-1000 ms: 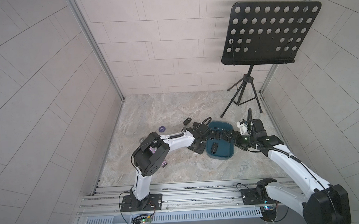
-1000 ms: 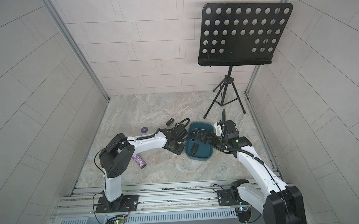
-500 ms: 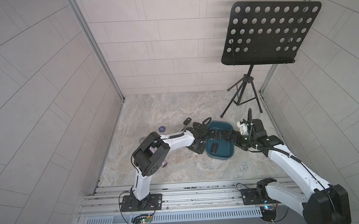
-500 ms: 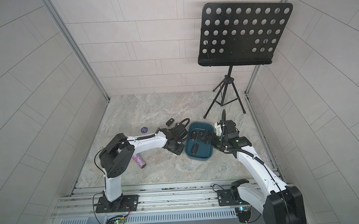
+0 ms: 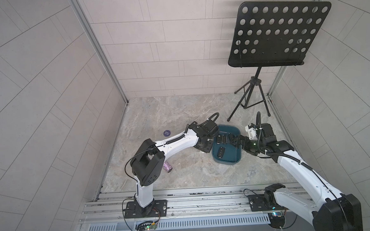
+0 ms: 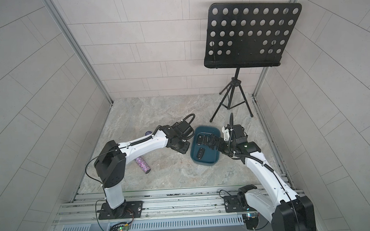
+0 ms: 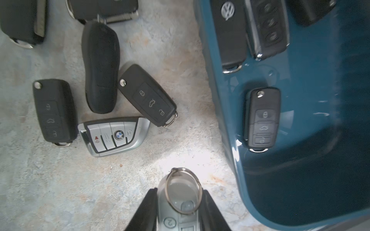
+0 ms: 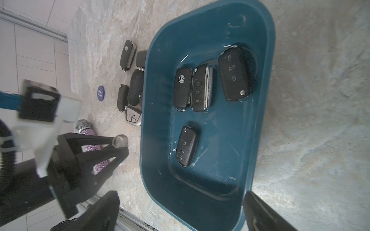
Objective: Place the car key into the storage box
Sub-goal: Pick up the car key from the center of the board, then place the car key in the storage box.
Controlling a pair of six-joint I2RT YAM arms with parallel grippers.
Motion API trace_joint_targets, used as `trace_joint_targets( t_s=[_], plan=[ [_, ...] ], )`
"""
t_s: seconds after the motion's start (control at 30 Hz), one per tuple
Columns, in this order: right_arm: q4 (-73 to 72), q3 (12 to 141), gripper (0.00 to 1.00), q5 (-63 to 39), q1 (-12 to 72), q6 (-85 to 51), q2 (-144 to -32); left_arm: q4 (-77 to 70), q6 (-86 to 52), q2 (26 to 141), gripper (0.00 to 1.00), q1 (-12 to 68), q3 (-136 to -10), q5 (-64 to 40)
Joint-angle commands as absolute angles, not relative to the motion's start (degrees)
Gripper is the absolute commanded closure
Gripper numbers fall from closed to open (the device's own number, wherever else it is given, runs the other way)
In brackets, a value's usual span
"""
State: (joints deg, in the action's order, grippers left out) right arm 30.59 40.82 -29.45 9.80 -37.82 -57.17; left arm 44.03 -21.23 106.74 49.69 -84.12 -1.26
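At the left pincer [image 7: 179,190]: closed narrow on the car key [image 7: 181,202], a smooth, rounded silver fob with a thin steel split ring [image 7: 183,190] lying over its face. Sits low by the desk [image 7: 60,190], just beside the long wall of the storage box [image 7: 320,100] and not yet above it (cannot tell whether the fob touches the surface).

Step in hand, at a guess: carrying the gripped key across to the box. Next calls for a lift clear of the low rim, a short sideways shift, then a release over the inside of the box.

Inside the glossy teal plastic box with its rounded corners: four black fobs [image 8: 187,149], matte, some with chrome trim. Over one end, the right pincer [image 8: 180,192] spread wide, holding nothing.

Outside, a cluster of loose keys [image 7: 100,66] on mottled grey stone-look desk.
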Motion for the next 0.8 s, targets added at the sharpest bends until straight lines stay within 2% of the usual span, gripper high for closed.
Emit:
trace_joint_targets(
  t_s=[0.0, 0.33, 0.77],
  plan=[
    [33.0, 42.1, 0.0, -27.7, 9.1, -35.2, -56.5, 46.8, -23.3, 105.2, 0.7, 50.0, -87.3, -3.1],
    [31.5, 39.6, 0.0, -31.0, 4.2, -37.2, -51.9, 47.5, -23.3, 110.4, 0.7, 52.1, -98.6, -11.5],
    [35.1, 39.0, 0.0, -31.0, 3.8, -37.1, -45.3, 54.8, -18.0, 127.3, 0.7, 55.0, -115.2, -20.9]
  ],
)
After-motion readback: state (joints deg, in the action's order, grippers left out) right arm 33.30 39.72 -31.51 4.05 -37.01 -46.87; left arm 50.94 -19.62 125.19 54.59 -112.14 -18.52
